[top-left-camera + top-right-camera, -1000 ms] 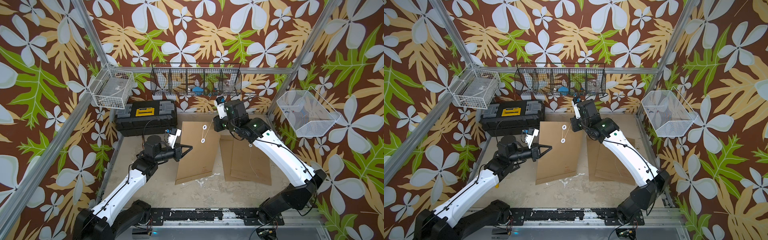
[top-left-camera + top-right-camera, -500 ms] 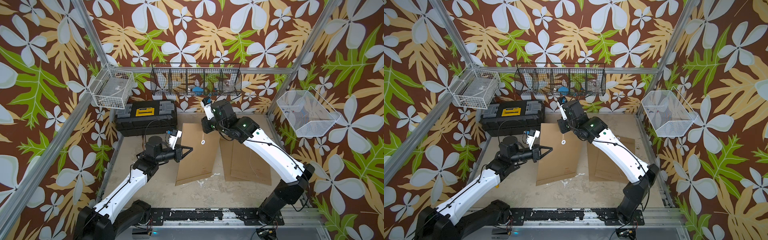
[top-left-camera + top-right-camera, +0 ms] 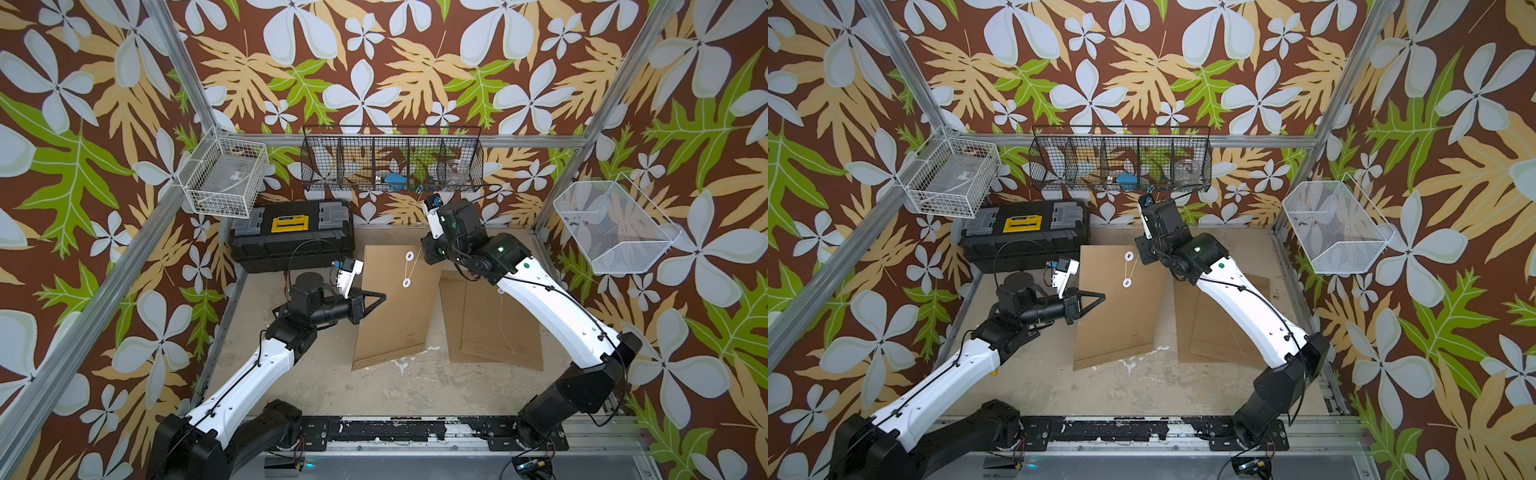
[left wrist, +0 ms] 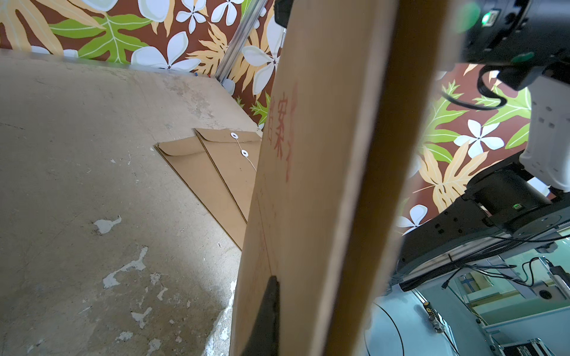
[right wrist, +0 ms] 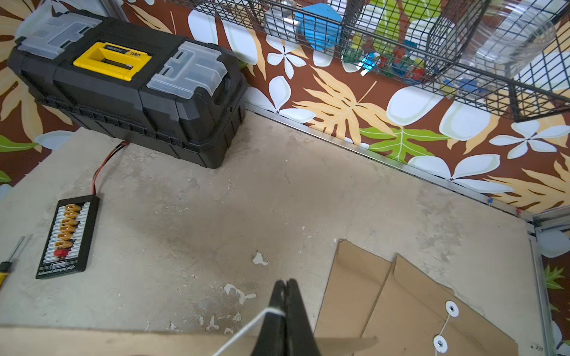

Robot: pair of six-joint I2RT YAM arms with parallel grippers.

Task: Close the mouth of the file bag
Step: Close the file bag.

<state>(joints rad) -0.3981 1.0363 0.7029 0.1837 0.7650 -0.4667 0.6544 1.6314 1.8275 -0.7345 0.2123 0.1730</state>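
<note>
The file bag is a brown paper envelope, held raised off the table and tilted. My left gripper is shut on its left edge; one dark finger lies on the printed face. Two white discs sit near the bag's mouth, joined by a white string. From the discs the string runs up to my right gripper, which is shut on it just right of the upper disc.
Two more file bags lie flat on the table to the right. A black toolbox stands at the back left. A charger board and a screwdriver lie near it. Wire baskets hang on the walls.
My right gripper swung left over the upper disc with the string, then came back to the right of it. The left gripper and the bag have barely moved.
</note>
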